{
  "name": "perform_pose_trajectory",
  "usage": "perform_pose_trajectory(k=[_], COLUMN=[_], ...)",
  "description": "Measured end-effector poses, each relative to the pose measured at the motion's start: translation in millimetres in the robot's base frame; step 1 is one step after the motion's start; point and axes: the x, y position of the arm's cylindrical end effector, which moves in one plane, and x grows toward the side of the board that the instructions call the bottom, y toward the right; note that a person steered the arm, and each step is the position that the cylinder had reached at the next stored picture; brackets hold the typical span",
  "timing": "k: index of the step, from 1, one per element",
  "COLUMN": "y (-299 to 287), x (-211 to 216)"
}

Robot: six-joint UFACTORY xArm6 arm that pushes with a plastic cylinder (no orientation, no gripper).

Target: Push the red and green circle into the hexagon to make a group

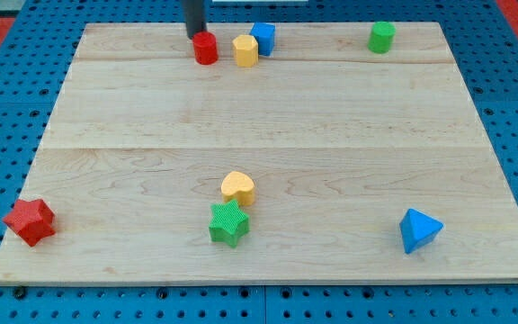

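Observation:
The red circle block (205, 49) stands near the view's top edge, left of centre. My tip (193, 34) is just behind it on its upper left, touching or nearly touching it. The yellow hexagon block (245, 50) stands a short gap to the red circle's right, with a blue block (263, 38) touching its upper right side. The green circle block (381, 37) stands alone further right along the view's top edge.
A yellow heart block (237, 188) and a green star block (228, 223) sit together at bottom centre. A red star block (30, 221) is at bottom left. A blue triangle block (418, 230) is at bottom right. The wooden board (268, 117) has edges all round.

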Motion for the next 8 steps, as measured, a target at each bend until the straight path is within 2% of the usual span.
perform_pose_trajectory(k=[1,2,3,4,5,6,7,8], y=[-33.1,16.3,17.0,111.6,242.2,341.4,335.7,293.7], x=[7.4,45.4,59.6,93.4,78.2,42.2,11.0,11.5])
